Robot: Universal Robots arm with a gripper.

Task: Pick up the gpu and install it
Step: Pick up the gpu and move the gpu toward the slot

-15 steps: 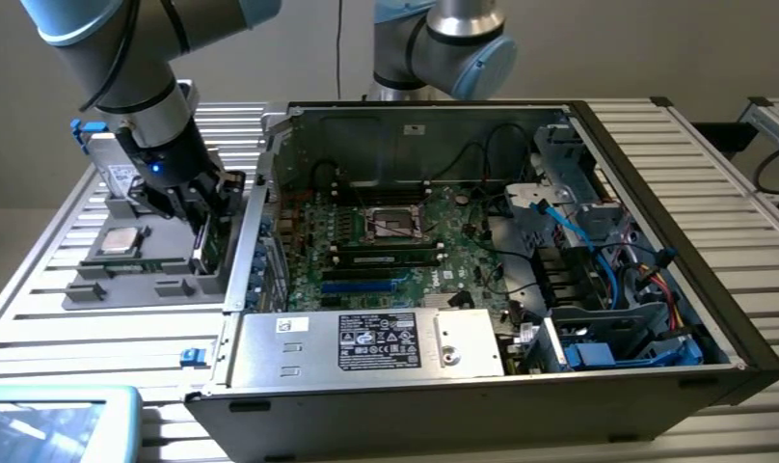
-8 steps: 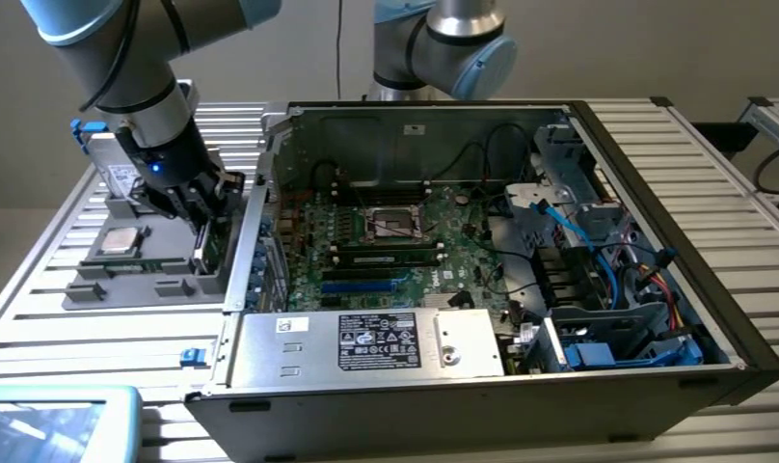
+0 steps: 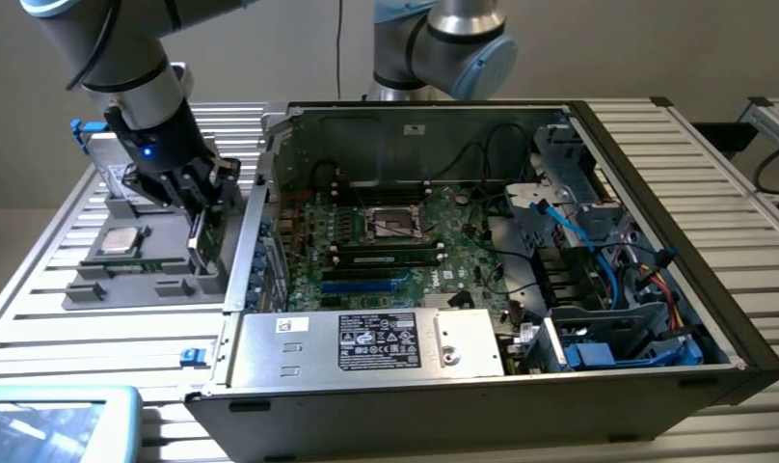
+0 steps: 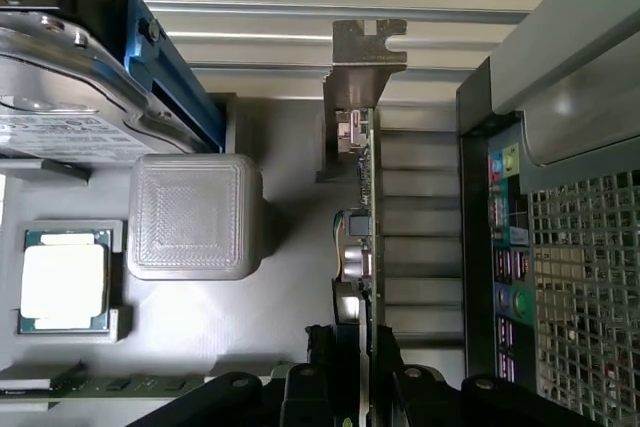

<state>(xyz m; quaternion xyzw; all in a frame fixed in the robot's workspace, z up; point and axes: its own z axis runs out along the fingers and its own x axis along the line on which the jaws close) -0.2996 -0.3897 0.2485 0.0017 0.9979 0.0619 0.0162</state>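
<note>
Black pincer (image 4: 352,362) fingers (image 4: 322,355) close on both faces of the graphics card (image 4: 358,227), gripping it by its upper edge. That card stands upright on edge in the grey tray (image 4: 280,277), along the tray's side nearest the open computer case (image 3: 493,241), with its metal bracket (image 4: 366,47) at the end away from the pincer. Elsewhere on the tray sit a processor chip (image 4: 62,292), a square grey block (image 4: 195,215) and a hard drive (image 4: 60,97). Under the tray is the slatted counter (image 3: 55,328).

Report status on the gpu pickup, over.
End effector closed on the gpu. Card upright on edge at grey tray, beside open case. No obstruction seen between them.
</note>
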